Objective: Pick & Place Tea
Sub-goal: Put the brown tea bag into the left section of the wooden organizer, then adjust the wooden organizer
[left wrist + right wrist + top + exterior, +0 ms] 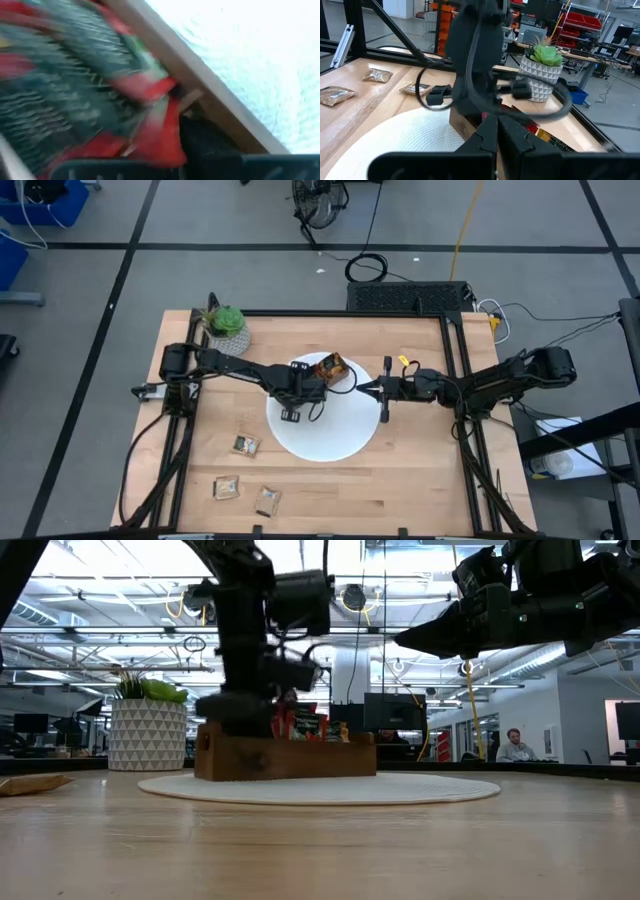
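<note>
A brown wooden tray (338, 366) stands on the far part of a round white plate (320, 442). Red tea sachets (300, 724) stand upright in it and fill the blurred left wrist view, red sachets (145, 85) beside the tray's wall (210, 95). My left gripper (245, 718) points steeply down at the tray's left end, shut; its fingertips are hidden. Three pale sachets (245, 445) (227, 488) (267, 500) lie flat on the table at the near left. My right gripper (362, 389) hangs level and shut above the plate's right part, touching nothing. My left gripper reaches down from above into the tray's left end, close to the red sachets (160, 135). Its own body and the blur hide the fingertips, so I cannot tell whether it touches or holds a sachet.
A potted green plant (225, 323) stands at the table's far left corner. Black frame rails (455, 370) run along the table's sides. Bare wood lies near the front edge and to the right of the plate.
</note>
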